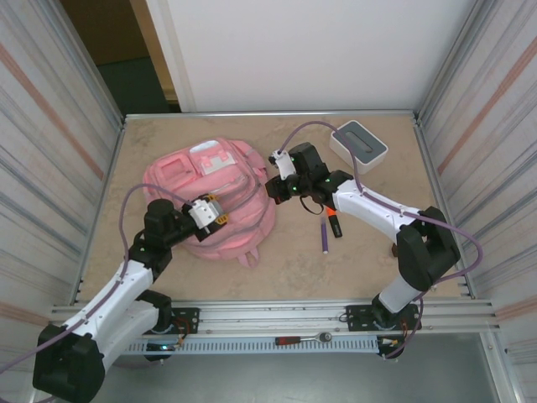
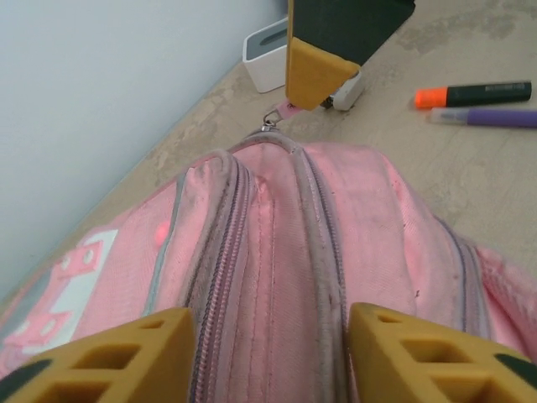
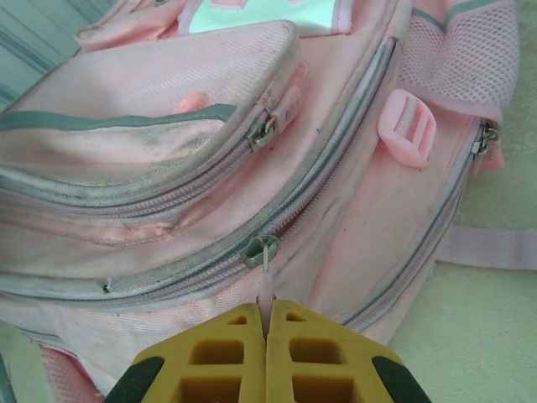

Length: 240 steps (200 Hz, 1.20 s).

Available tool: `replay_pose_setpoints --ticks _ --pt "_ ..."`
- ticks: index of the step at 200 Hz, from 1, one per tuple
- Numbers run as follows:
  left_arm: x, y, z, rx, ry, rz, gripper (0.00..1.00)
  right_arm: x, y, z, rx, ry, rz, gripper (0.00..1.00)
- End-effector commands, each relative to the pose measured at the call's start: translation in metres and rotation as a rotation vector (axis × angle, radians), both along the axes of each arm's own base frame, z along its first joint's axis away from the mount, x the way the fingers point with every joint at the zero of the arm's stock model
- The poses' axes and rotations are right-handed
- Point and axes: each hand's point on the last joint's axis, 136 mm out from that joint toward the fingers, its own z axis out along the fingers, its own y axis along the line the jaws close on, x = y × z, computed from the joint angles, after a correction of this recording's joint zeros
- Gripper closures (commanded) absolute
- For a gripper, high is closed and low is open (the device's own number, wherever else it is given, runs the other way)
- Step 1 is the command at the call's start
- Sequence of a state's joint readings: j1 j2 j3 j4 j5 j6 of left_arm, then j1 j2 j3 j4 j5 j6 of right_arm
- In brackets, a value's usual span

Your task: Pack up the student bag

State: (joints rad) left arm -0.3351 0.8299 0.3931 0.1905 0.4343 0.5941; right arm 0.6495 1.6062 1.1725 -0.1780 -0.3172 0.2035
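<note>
Left of centre on the table lies the student bag [image 1: 214, 197], front pockets up, its zip band [image 2: 243, 243] running from my left gripper [image 2: 268, 323] toward my right gripper [image 3: 267, 312]. At the far end the right gripper is pressed together on the pale pink zip pull [image 3: 266, 281], so that arm is best placed, I judge, to draw the zip. The left gripper hovers over the bag's near side, fingers apart astride the band, gripping nothing.
</note>
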Motion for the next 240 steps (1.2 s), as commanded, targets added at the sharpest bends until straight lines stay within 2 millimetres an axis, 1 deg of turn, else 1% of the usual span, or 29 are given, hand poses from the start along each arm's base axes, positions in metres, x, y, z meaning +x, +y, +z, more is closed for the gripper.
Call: replay_pose_setpoints --ticks 1,21,51,63,87,114,129,167,190,210,240 --pt "0.005 -0.010 0.023 0.010 -0.053 0.034 0.35 0.005 0.010 0.027 0.103 -0.040 0.009 1.00" --pt "0.003 -0.028 0.025 0.082 -0.078 0.025 0.30 0.000 0.013 0.032 0.112 -0.046 0.022 1.00" --pt "0.011 -0.051 0.015 0.199 -0.057 0.016 0.29 -0.010 0.017 0.042 0.140 -0.049 0.040 1.00" --pt "0.018 -0.056 0.010 0.233 -0.048 0.023 0.30 -0.014 0.018 0.045 0.147 -0.050 0.049 1.00" --pt "0.028 -0.060 0.000 0.282 -0.024 0.032 0.39 -0.021 0.019 0.048 0.160 -0.049 0.058 1.00" --pt "0.034 -0.057 -0.005 0.309 -0.025 0.045 0.47 -0.025 0.017 0.046 0.163 -0.044 0.062 1.00" --pt "0.036 -0.054 -0.009 0.318 -0.009 0.047 0.54 -0.025 0.017 0.046 0.165 -0.043 0.064 1.00" --pt "0.039 -0.037 -0.015 0.337 0.019 0.073 0.78 -0.026 0.017 0.043 0.160 -0.042 0.067 1.00" --pt "0.038 -0.031 -0.011 0.317 0.015 0.078 0.94 -0.025 0.017 0.041 0.156 -0.041 0.066 1.00" --pt "0.033 -0.030 -0.004 0.266 0.005 0.047 0.99 -0.023 0.015 0.037 0.136 -0.047 0.056 1.00" --pt "0.022 -0.025 0.009 0.157 -0.018 0.002 1.00 -0.010 0.002 0.023 0.046 -0.071 0.005 1.00"
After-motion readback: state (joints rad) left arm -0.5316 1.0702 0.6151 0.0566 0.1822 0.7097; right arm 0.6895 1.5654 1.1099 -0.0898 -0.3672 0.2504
